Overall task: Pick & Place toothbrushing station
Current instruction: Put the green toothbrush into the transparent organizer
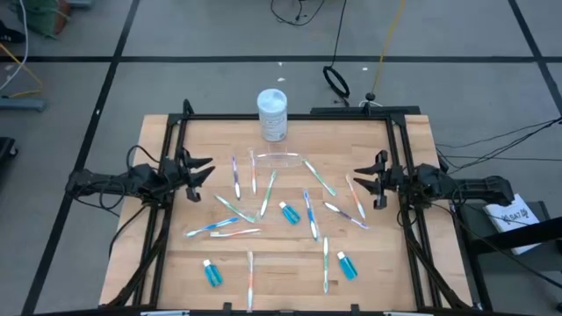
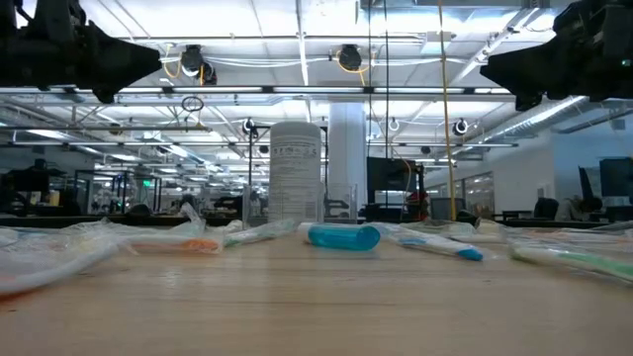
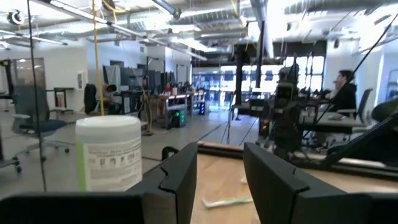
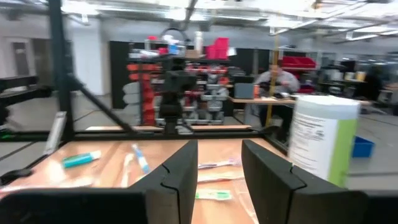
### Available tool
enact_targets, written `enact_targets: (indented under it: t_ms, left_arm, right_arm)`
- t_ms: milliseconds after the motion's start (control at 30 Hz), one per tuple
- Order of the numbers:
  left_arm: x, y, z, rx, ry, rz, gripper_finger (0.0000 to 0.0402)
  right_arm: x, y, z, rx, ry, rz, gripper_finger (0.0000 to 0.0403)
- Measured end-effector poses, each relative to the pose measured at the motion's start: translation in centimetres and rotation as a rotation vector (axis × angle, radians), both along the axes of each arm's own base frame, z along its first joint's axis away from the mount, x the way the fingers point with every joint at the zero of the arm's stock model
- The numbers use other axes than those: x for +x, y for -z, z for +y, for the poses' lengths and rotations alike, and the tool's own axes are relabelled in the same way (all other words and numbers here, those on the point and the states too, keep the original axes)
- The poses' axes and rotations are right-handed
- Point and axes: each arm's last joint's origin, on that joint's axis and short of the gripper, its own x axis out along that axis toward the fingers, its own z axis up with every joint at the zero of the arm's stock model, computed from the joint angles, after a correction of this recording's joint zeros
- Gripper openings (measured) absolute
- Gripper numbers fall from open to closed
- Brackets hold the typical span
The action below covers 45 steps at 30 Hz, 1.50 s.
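Left end effector (image 1: 204,171): spread, holding nothing; a clear gap shows between its two dark fingers (image 3: 177,180) in its wrist view.
Left arm pose: stretched level over the left edge of the surface (image 1: 176,263), raised above it, end effector pointing inward toward the middle.
Right end effector (image 1: 362,180): spread, holding nothing; its fingers (image 4: 180,177) stand apart with wood showing between them.
Right arm pose: mirrored over the right edge, raised, end effector pointing inward toward the left one, well apart from it.
Toothbrushing station (image 1: 277,160): clear plastic holder toward the far middle of the surface, just in front of the white jar; whether it stands or lies on its side I cannot tell. Neither end effector touches it.
White jar (image 1: 272,114): upright lidded cylinder at the far edge, centre; the tallest thing on the surface.
Toothbrushes (image 1: 235,175): many, scattered flat across the middle between the two end effectors, pointing all ways; one (image 1: 325,263) lies lengthwise toward the near edge.
Blue bottles: small, lying flat; one near the centre (image 1: 289,211), one near-left (image 1: 211,273), one near-right (image 1: 346,265).
In the way: the loose toothbrushes lie between each end effector and the station.
Beyond: a seated person (image 3: 342,93) in the room behind.
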Motion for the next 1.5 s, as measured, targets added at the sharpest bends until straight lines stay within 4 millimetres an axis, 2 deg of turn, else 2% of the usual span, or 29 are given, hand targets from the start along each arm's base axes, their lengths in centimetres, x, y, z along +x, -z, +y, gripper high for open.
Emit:
enact_targets:
  t_ms: [400,567,700,900,1167,1367,1433,1500]
  left_arm:
    - [2.1,-1.3,0.0,-0.042,-0.065,0.148,0.0138]
    - [3.6,-2.3,-0.1,-0.016,-0.068,0.222,0.0138]
    - [5.0,-3.2,-0.3,-0.008,-0.069,0.272,0.0138]
    - [7.7,-4.5,-0.6,0.003,-0.056,0.365,0.0138]
    - [11.6,-6.7,-1.8,0.099,0.004,0.647,0.0138]
    - [13.9,-8.2,-2.8,0.271,0.062,0.972,0.0138]
    - [14.6,-9.1,-3.0,0.263,0.061,1.015,0.0138]
    - [15.0,-9.5,-3.1,0.174,0.059,1.072,0.0138]
  right_arm:
    - [2.6,0.0,-0.1,0.024,0.015,-0.004,0.0116]
    - [4.0,1.5,-0.1,0.018,0.018,0.145,0.0116]
    - [5.9,0.2,-0.1,0.017,0.018,0.168,0.0116]
    - [8.7,-0.6,-0.2,0.003,0.019,0.245,0.0116]
    - [12.1,-1.0,-0.2,-0.039,0.019,0.311,0.0116]
    - [13.0,-0.7,-0.2,-0.068,0.019,0.344,0.0116]
    - [13.0,-0.7,-0.2,-0.074,0.019,0.347,0.0116]
    - [13.0,-0.7,-0.2,-0.076,0.019,0.345,0.0116]
